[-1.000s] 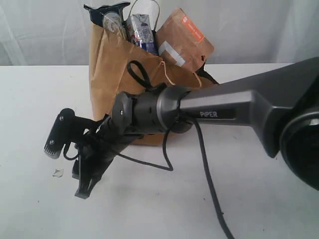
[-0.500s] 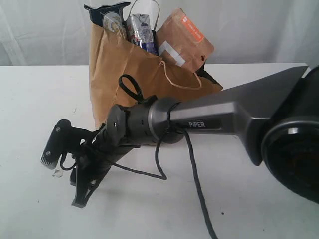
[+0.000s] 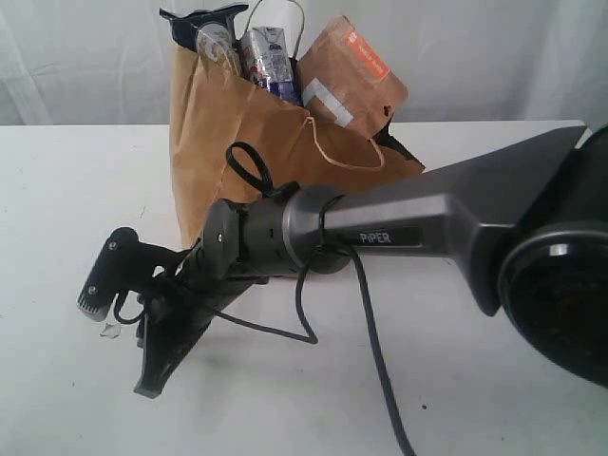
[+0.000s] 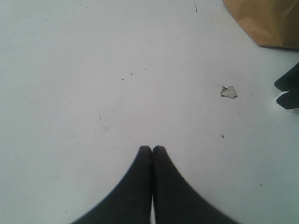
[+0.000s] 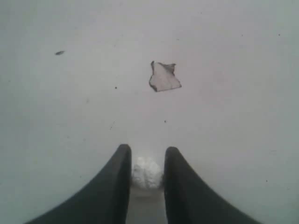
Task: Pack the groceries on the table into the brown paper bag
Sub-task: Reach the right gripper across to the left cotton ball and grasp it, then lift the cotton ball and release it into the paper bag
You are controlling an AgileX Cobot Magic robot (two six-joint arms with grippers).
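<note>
The brown paper bag (image 3: 247,142) stands upright at the back of the white table (image 3: 494,399); its corner also shows in the left wrist view (image 4: 266,21). Sticking out of its top are a long pasta packet (image 3: 211,33), a small carton (image 3: 271,62) and a brown pouch (image 3: 351,76). My right gripper (image 3: 152,385) reaches across to the left, tips down at the tabletop. In the right wrist view, my right gripper (image 5: 147,151) is closing on a small white crumpled wad (image 5: 147,172), which touches both fingers. Over bare table, my left gripper (image 4: 152,149) is shut and empty.
A small torn pale scrap (image 3: 110,332) lies on the table just beyond the right gripper, seen also from both wrists (image 5: 163,77) (image 4: 229,92). The right arm's thick grey link (image 3: 446,214) and its black cable (image 3: 375,351) cross in front of the bag.
The right arm moved down slightly towards the table. Its jaws narrowed. The left gripper stayed shut.
</note>
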